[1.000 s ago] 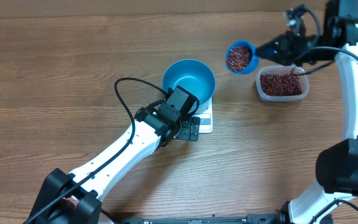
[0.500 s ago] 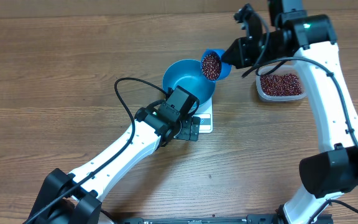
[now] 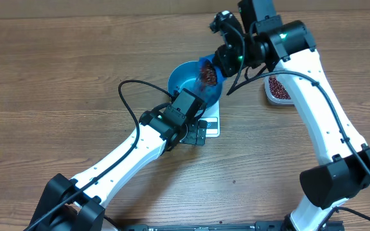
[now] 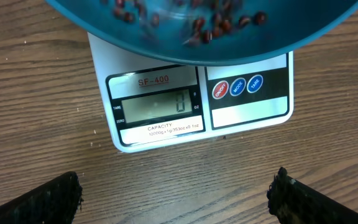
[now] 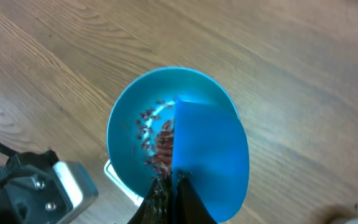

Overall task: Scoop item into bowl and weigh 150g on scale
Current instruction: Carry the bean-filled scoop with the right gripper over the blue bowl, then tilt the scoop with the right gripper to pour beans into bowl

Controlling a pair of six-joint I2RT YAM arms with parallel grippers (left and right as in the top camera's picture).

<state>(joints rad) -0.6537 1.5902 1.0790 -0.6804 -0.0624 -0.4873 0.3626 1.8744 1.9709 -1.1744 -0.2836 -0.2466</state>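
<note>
Beans [image 5: 161,148] are being tipped out of a small blue scoop [image 3: 207,69] into the blue bowl [image 3: 182,82], which stands on the white scale [image 4: 247,115] near the middle of the table [image 3: 56,64]. The scoop's rim is clamped in the closed right gripper [image 3: 223,61]. The left gripper [image 3: 196,131] is held wide open and empty just near of the scale's front edge.

Several things could go wrong from here. If the whole scoop is emptied at once, the target weight could be overshot, since the stream cannot be metered finely at this tilt. Beans could bounce off the smooth inside and be thrown over the near rim onto the scale or the table. The bowl could be nudged by the scoop's lip, which is held close to the far right rim, and the reading would then be upset. The scale could also be pressed if the left gripper is lowered. The digit on the display [image 4: 157,106] is too faint to be read with certainty.

The scoop's long axis is laid from the right gripper at the far right down towards the near left, and its mouth is turned down and left into the bowl. The remaining beans are kept in the clear tub [image 3: 276,97] to the right, partly hidden by the right arm.
</note>
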